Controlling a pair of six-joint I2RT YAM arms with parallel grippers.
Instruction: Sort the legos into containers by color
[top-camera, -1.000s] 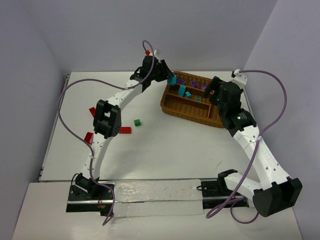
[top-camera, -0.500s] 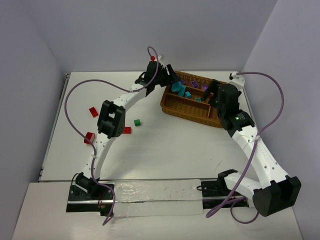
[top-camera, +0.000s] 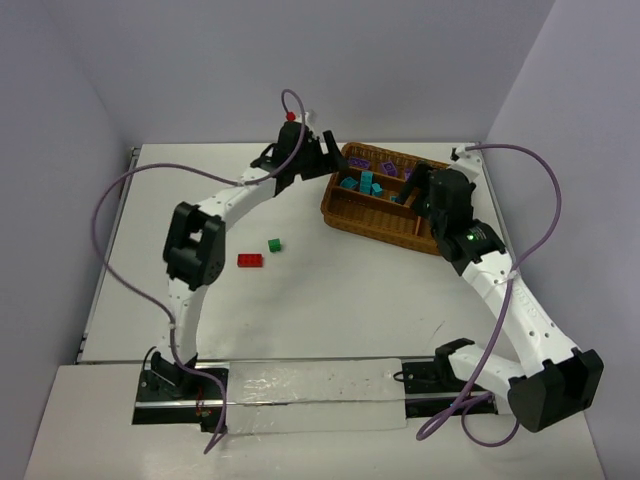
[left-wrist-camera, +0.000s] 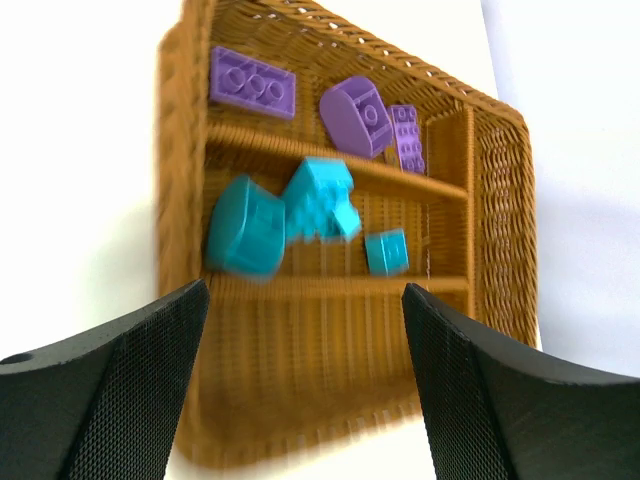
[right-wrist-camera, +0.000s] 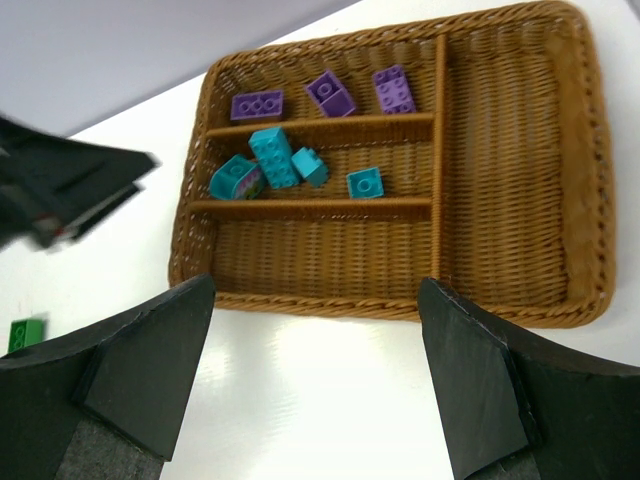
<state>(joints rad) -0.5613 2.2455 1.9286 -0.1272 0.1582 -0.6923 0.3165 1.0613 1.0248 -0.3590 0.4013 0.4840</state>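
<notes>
The wicker tray (top-camera: 372, 230) sits at the back right of the table. Its far slot holds three purple legos (right-wrist-camera: 330, 93), and the middle slot holds several teal legos (right-wrist-camera: 273, 157). In the left wrist view a rounded teal lego (left-wrist-camera: 245, 225) lies by the tray's left wall (left-wrist-camera: 178, 150). My left gripper (top-camera: 328, 158) hovers open and empty at the tray's left end, its fingers (left-wrist-camera: 110, 390) spread wide. My right gripper (top-camera: 412, 188) stands open and empty over the tray's near rim (right-wrist-camera: 400, 310). A red lego (top-camera: 250, 260) and a green lego (top-camera: 274, 244) lie on the table.
The tray's near slot and its wide right section (right-wrist-camera: 510, 170) hold nothing. The green lego (right-wrist-camera: 22, 333) shows at the left edge of the right wrist view. The left arm's elbow (top-camera: 190, 245) hangs over the table's left part. Walls stand close behind and to the right of the tray.
My left gripper has opened and let go of a teal lego, which now lies in the tray's middle slot. The left arm's elbow swung left. The right arm barely moved.
</notes>
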